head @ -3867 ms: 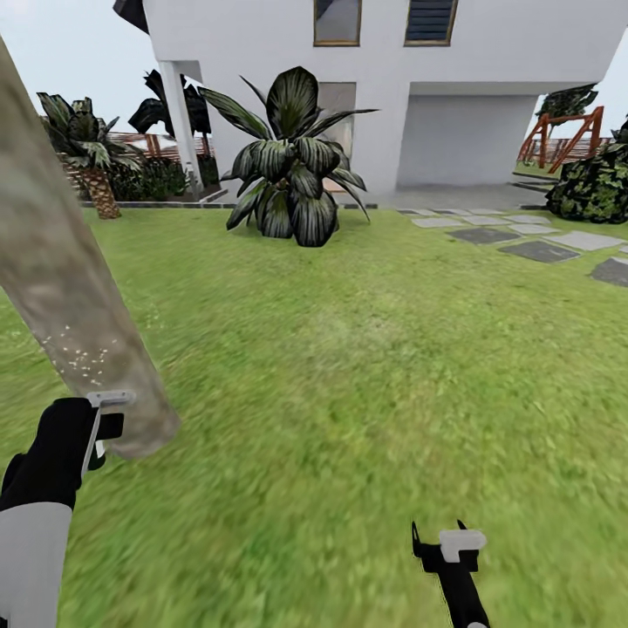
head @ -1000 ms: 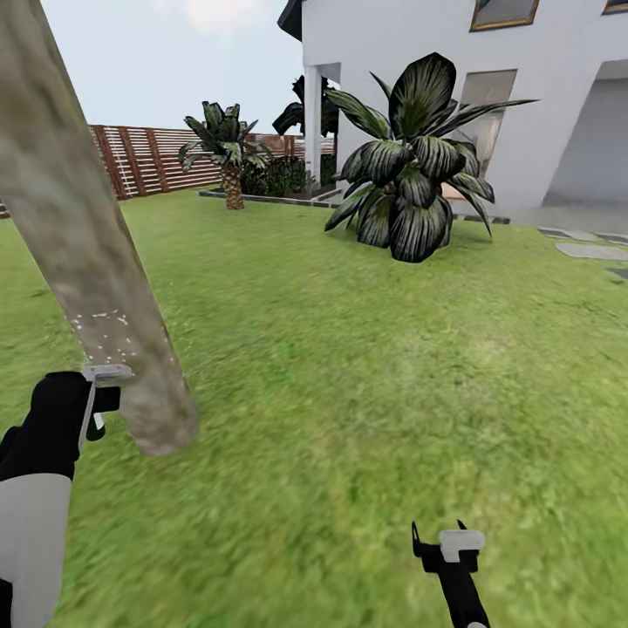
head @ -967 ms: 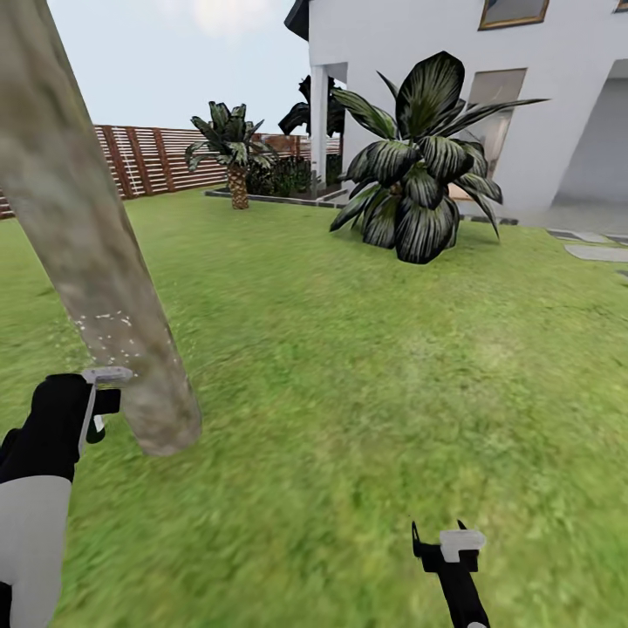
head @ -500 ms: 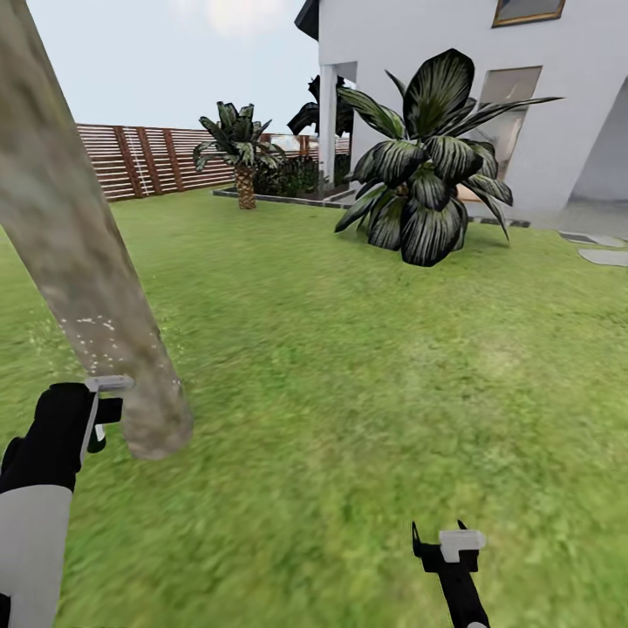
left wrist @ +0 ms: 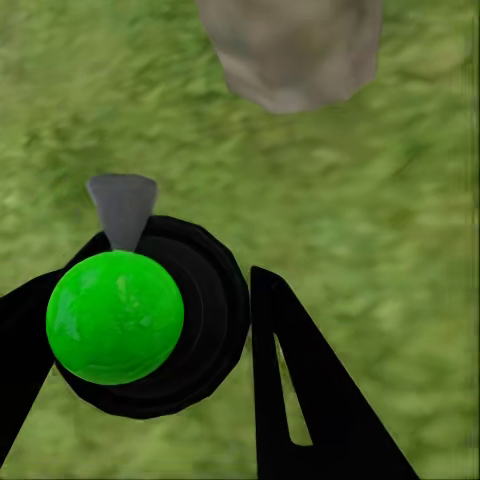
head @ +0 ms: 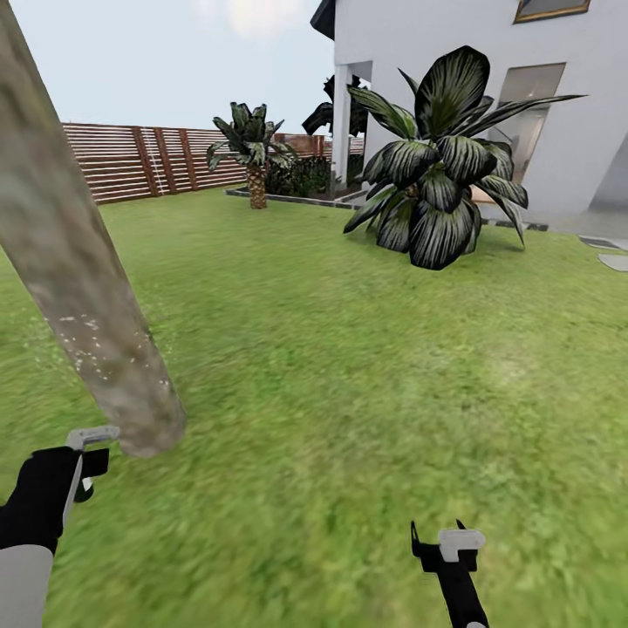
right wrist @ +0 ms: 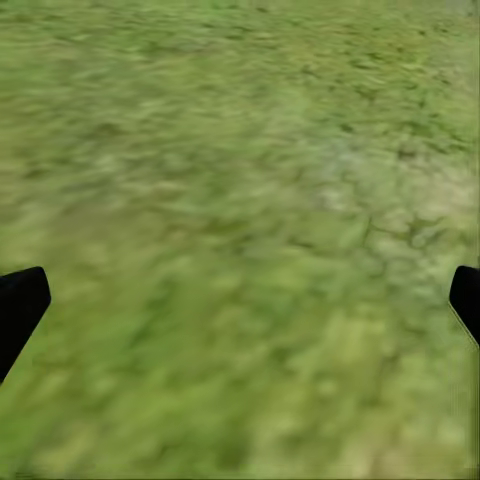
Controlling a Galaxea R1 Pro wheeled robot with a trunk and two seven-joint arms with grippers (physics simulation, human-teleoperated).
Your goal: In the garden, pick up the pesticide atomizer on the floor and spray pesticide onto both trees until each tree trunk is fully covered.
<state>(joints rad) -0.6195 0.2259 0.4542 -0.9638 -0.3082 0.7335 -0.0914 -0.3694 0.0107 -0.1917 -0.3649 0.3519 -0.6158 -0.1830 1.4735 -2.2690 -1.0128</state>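
Though unlabelled, atomizer (left wrist: 115,318) faces trunk (head: 83,296).

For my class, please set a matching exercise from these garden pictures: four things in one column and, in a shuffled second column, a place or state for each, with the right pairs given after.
Things:
1. mottled grey-brown tree trunk
2. bright green ball-topped atomizer
3. right gripper
4. brown slatted wooden fence

Places or states:
A. open over bare grass
B. at the far edge of the lawn
C. dotted with pale specks low down
D. held between the left gripper's black fingers

Pairs: 1-C, 2-D, 3-A, 4-B
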